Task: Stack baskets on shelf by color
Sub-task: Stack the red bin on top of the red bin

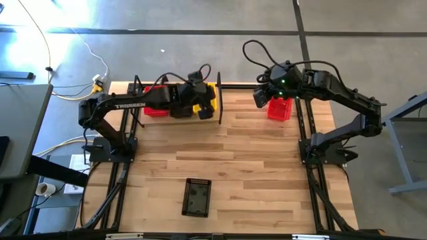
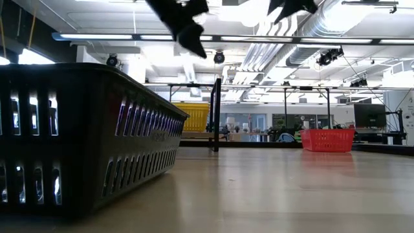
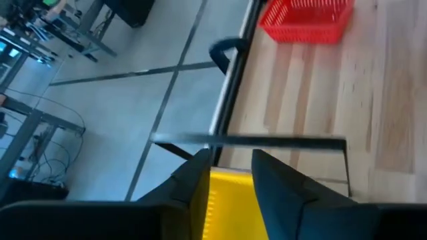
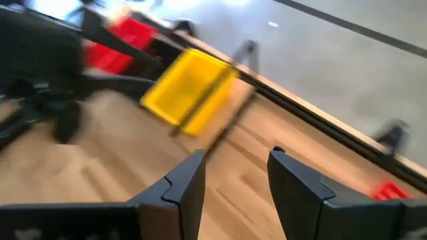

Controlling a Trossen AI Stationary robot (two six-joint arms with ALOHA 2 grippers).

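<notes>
A yellow basket [image 1: 208, 91] rests by its bottom on the shelf [image 1: 219, 110] at the table's far edge, with a red basket [image 1: 156, 101] left of it. My left gripper [image 1: 200, 99] is open and hovers over the yellow basket [image 3: 230, 203]. The low view shows it [image 2: 194, 45] clear above the basket [image 2: 191, 116]. Another red basket [image 1: 281, 108] stands on the table at the far right. My right gripper [image 4: 237, 177] is open, up in the air just left of that red basket. A black basket [image 1: 197, 197] sits near the table's near edge.
The shelf's black upright post [image 2: 217, 113] stands right of the yellow basket. The black basket [image 2: 77, 139] fills the low view's left and hides the shelf's left part. Bare wooden tabletop [image 1: 253, 167] lies between the shelf and the black basket.
</notes>
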